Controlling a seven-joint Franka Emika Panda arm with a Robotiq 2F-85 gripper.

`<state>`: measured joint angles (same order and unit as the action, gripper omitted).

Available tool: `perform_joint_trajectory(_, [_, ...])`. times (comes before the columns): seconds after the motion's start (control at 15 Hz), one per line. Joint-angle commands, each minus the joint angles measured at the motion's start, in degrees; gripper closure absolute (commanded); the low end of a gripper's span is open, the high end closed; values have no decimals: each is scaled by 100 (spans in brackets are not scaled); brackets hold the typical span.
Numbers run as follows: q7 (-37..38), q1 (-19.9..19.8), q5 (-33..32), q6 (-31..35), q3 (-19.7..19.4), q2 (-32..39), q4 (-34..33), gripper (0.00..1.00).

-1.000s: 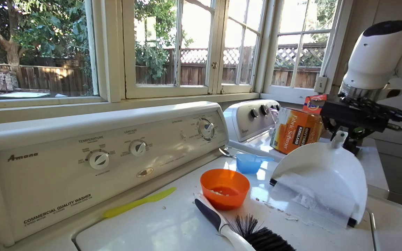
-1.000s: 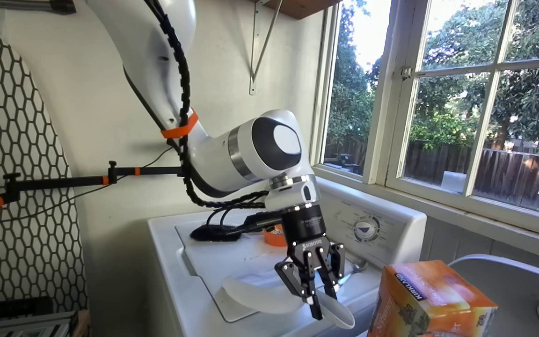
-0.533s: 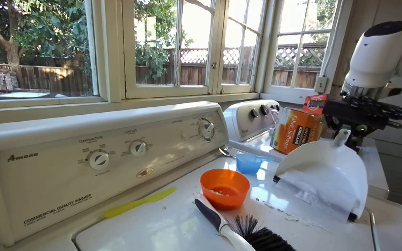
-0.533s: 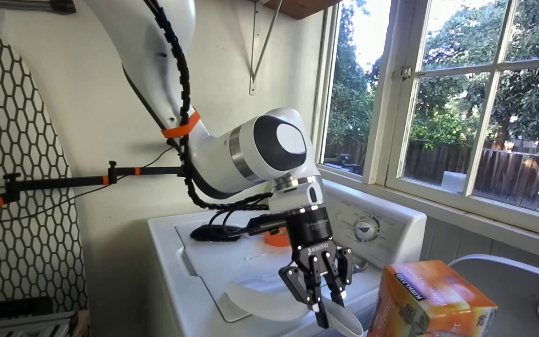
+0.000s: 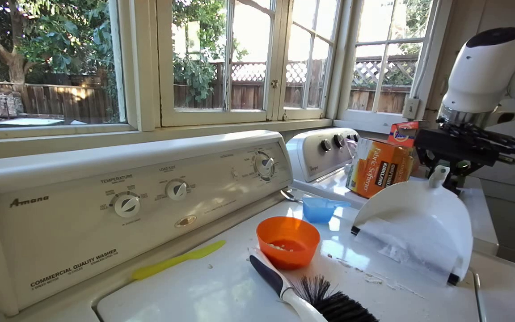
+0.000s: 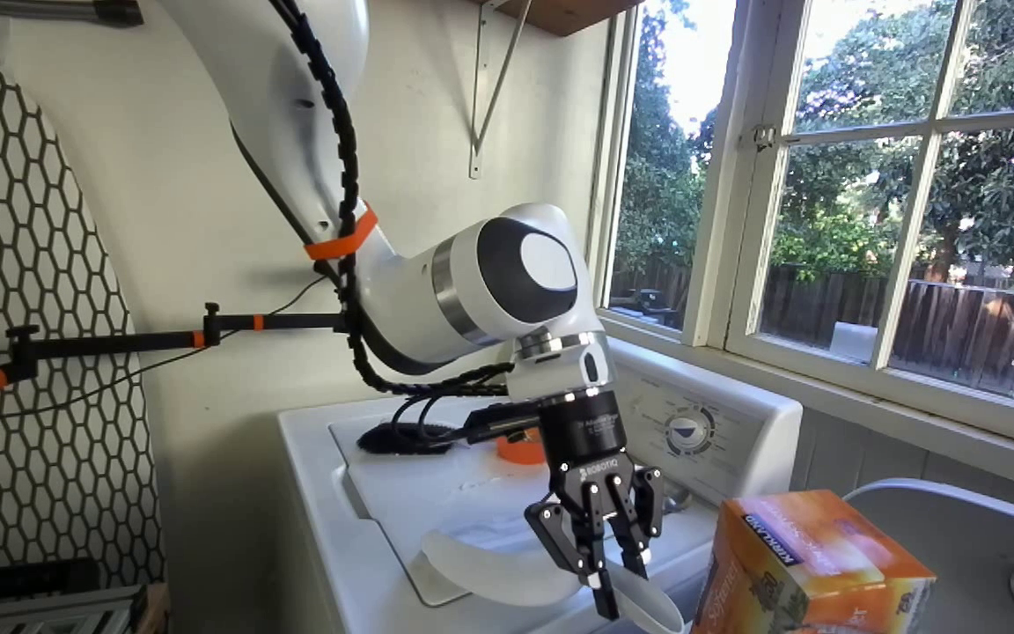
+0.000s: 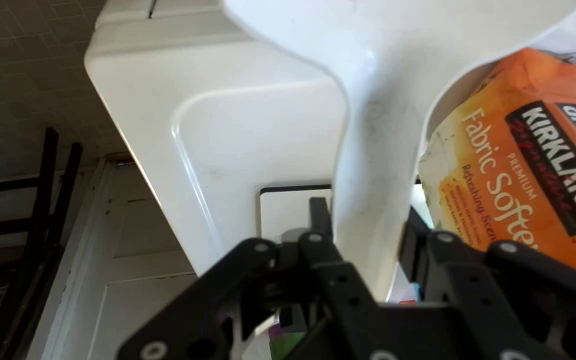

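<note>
The dustpan (image 5: 423, 205) was at the right in an exterior view, its handle (image 7: 375, 180) clamped in the gripper (image 7: 368, 225). Just left of it showed the box (image 5: 378, 167); lower centre, the bowl (image 5: 289, 261) and brush (image 5: 300, 306).

The washer (image 5: 221, 286) reads "Amana" (the box (image 7: 523, 170), "Kirkland").

Daylight through overexposed windows (image 5: 248, 62) glares off the washer lid (image 5: 342, 252). In the wrist view, the claw (image 7: 365, 220) looks blurred
</note>
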<state>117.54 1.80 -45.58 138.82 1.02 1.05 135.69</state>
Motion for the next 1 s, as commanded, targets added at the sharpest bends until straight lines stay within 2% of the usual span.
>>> perform_joint_trajectory(0.0, [-351, -8, 216, 116, 8, -29, 99, 90])
perform_joint_trajectory(0.93, [-734, 4, 1073, 166, -35, 274, 15, 90])
